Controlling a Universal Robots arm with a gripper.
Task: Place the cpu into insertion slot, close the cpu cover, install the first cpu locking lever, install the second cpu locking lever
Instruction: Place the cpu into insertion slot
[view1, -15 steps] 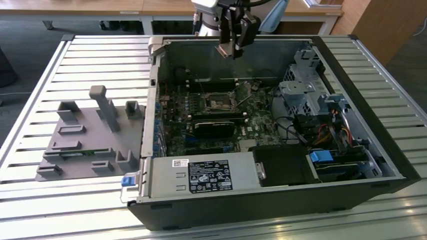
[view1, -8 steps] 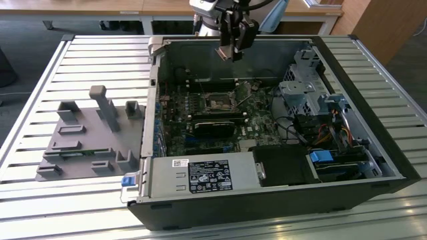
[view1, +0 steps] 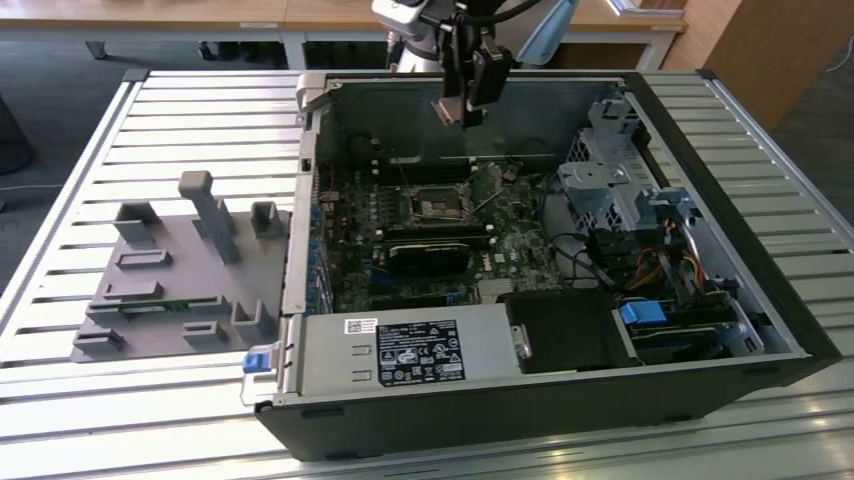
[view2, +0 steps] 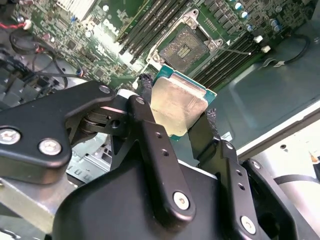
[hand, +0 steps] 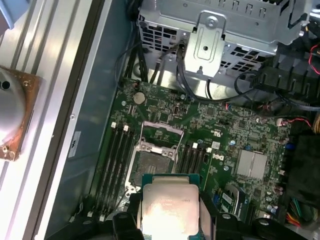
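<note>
Above the open black metal computer case (view1: 534, 420) in the exterior view, the black two-fingered gripper (view1: 458, 112) hangs near the far wall, clamped on the cpu (view1: 451, 107), a small flat square chip with a dull silver-grey metal top; the insertion slot (view1: 438, 203), a small square dark socket with a metal rim on the green circuit board (view1: 514, 235), lies on the case floor, below the gripper and somewhat nearer the camera, well apart from the chip. In the second wrist view the fingers (view2: 150, 127) press on two opposite edges of the cpu (view2: 177, 105), so the gripper (view2: 178, 107) is narrowed to the chip's width, and a green edge shows around the metal top; the insertion slot (view2: 186, 49) lies beyond the chip's free edge, bare, with long black memory slots (view2: 145, 32) on either side. In the first wrist view the cpu (hand: 170, 207) sits in the gripper (hand: 170, 217) with the insertion slot (hand: 151, 167) between it and the grey perforated metal drive cage (hand: 215, 35); the cpu cover (hand: 161, 134), a thin silver metal frame with a cut-out centre, appears swung open on the slot's far side. By my judgement placement is not yet done, and it turns on the slot lying ahead of and beneath the chip, their sides looking somewhat turned from each other
</note>
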